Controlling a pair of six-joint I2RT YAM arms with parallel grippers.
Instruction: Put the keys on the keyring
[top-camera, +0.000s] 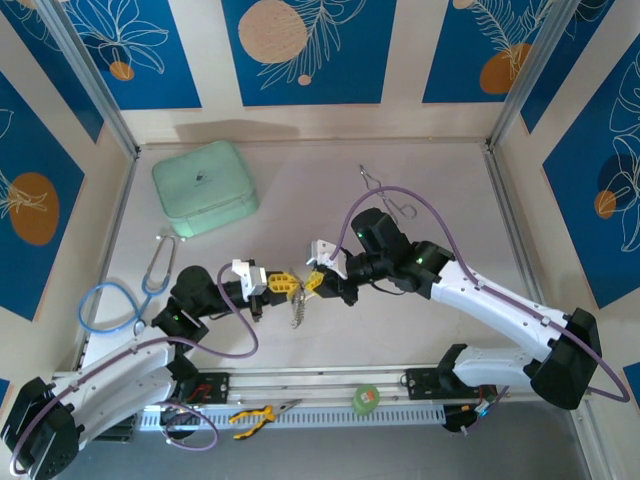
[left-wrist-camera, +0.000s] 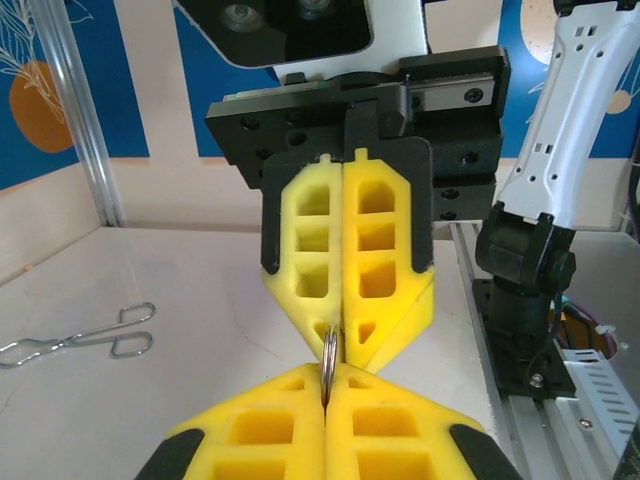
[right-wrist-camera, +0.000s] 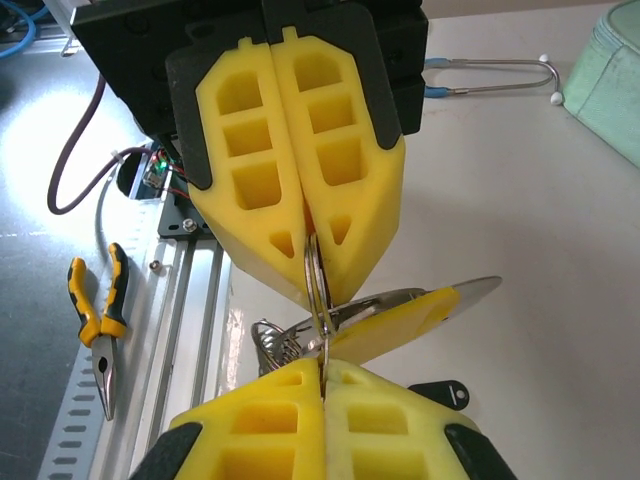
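keyring (right-wrist-camera: 318, 310) | left pincer (right-wrist-camera: 303, 270) and right pincer (right-wrist-camera: 322, 380) both pinching it | right wrist: yellow key (right-wrist-camera: 405, 325), chain (right-wrist-camera: 272, 345) beside keyring

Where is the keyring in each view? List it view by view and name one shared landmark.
Top external: keyring at centre, chain dangling below.
Left wrist: keyring lower centre, edge-on.
Right wrist: keyring centre, edge-on.
Shared landmark: the two pairs of yellow fingers meeting tip to tip on it.
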